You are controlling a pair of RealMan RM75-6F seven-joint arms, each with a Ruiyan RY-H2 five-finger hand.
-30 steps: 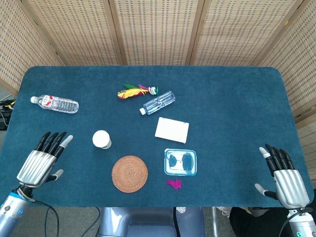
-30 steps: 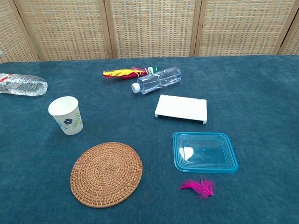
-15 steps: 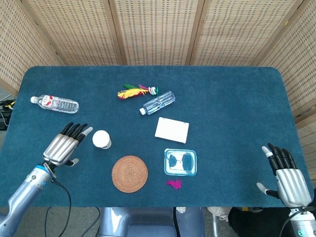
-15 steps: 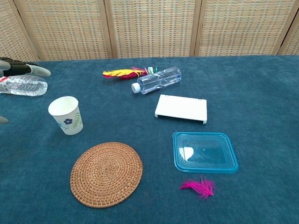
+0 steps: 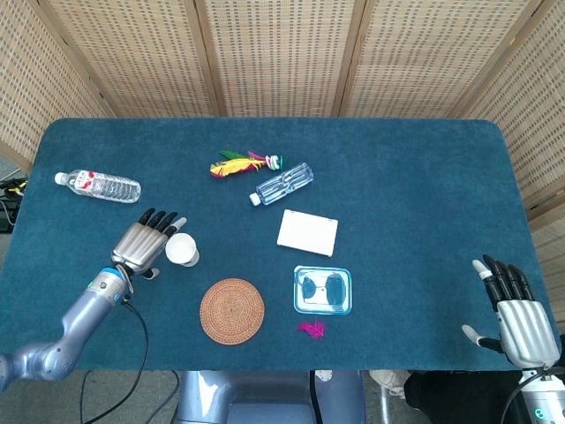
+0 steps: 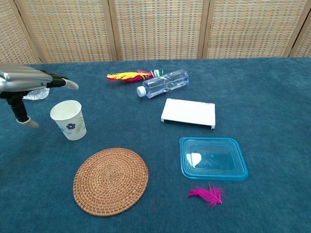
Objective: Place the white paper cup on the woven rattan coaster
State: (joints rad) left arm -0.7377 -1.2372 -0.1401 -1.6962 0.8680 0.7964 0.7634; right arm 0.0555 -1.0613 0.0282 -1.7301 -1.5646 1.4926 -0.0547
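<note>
Though parked well out of the play, worth noting first: right hand [image 5: 516,320] at the near table edge, fingers spread, holding nothing. Just beyond, woven rattan coaster [image 6: 111,181], flat on the cloth, nothing on it. Further in, white paper cup [image 6: 68,119], upright, near the coaster but clear of its rim. Right beside the cup, left hand [image 5: 146,244], fingers extended and apart, nothing gripped yet (in the chest view, fingertips above the rim, thumb hanging low on the outer side; contact impossible to tell).

Best now to wrap thumb and fingers around the cup wall below the rim and squeeze lightly: thin paper, likely to buckle. Then lift straight, carry toward the near side, lower onto the coaster's middle, and let go only once seated flat.

Farther back, no obstacle to that path: white box [image 6: 188,113], clear bottle [image 6: 163,83], feathers [image 6: 129,75], second bottle [image 5: 97,185] well apart.
</note>
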